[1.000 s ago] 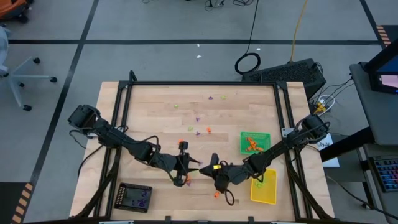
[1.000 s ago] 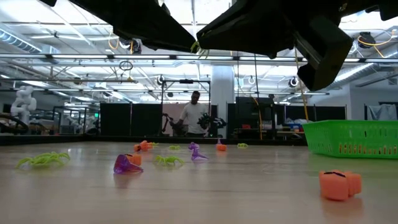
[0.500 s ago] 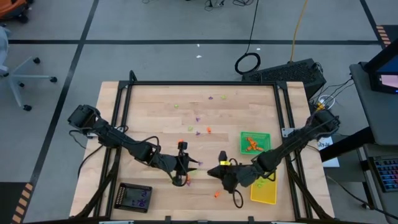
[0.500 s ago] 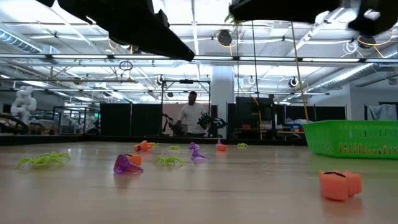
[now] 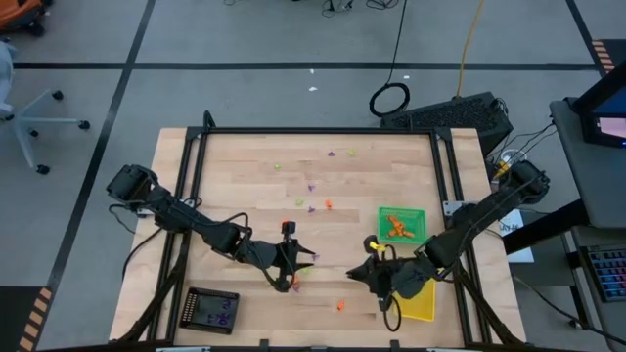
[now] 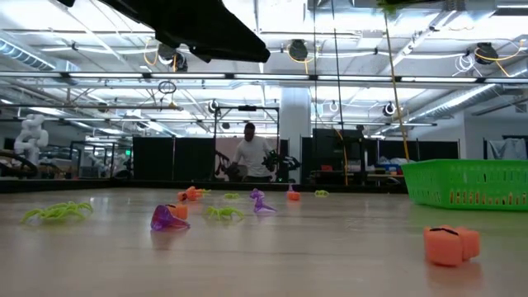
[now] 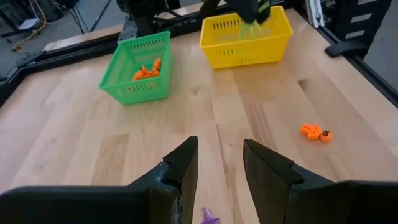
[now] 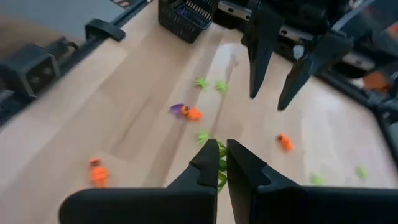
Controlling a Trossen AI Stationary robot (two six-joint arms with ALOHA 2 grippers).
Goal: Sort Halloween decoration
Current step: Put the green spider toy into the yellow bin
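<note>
The right gripper point(image 5: 375, 274) has swung away from the table's middle toward the right edge and now sits just beside the yellow tray point(image 5: 419, 301), near the front right corner. Its fingers point(image 8: 211, 163) are pinched on a lime green trinket point(image 8: 220, 167). The left gripper point(image 5: 289, 276) has not moved; it hangs near the front edge, part open and empty, over a purple trinket point(image 7: 209, 216). Other trinkets point(image 5: 312, 200) lie scattered mid-table, and orange ones point(image 5: 395, 227) lie in the green tray point(image 5: 419, 213).
</note>
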